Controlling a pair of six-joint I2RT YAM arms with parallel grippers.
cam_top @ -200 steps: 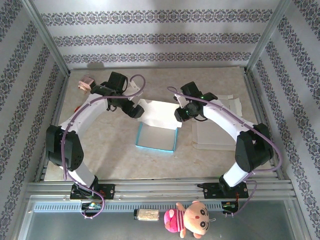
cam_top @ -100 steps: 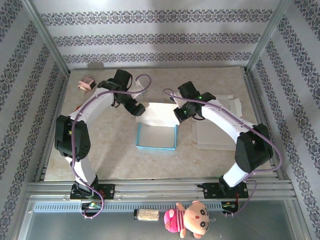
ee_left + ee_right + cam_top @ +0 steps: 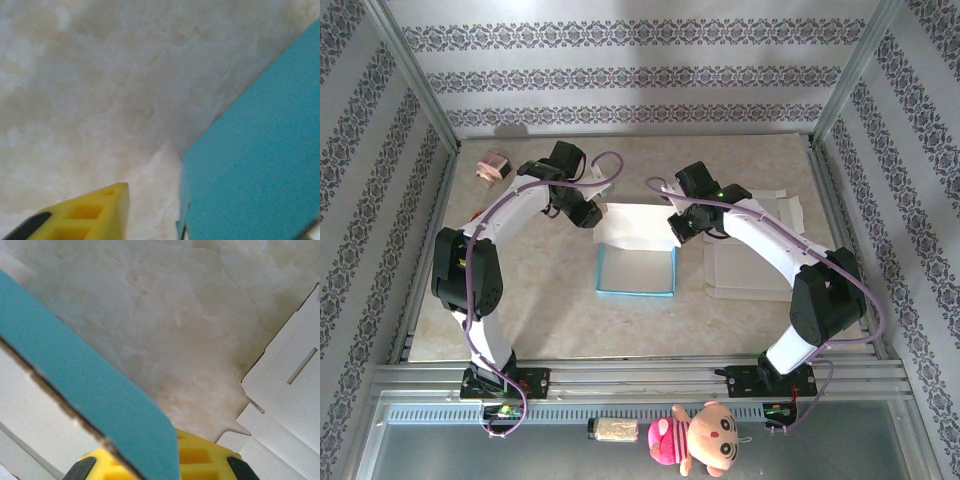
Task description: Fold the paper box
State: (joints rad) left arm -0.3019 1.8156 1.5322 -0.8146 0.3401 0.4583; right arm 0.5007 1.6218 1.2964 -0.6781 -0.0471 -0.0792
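So the paper box sits mid-table between the two arms, blue outside, white inside, with its white back flap on the far side. The right gripper is at that flap's right edge, clamped tight on it. In the right wrist view the blue panel runs straight across its yellow finger. The left gripper is at the flap's left corner. Its wrist view has one yellow finger near the blue wall with bare table showing between them, so I honestly can't tell how closed it is or whether it has the paper. Flat white cardboard lies just right of the box.
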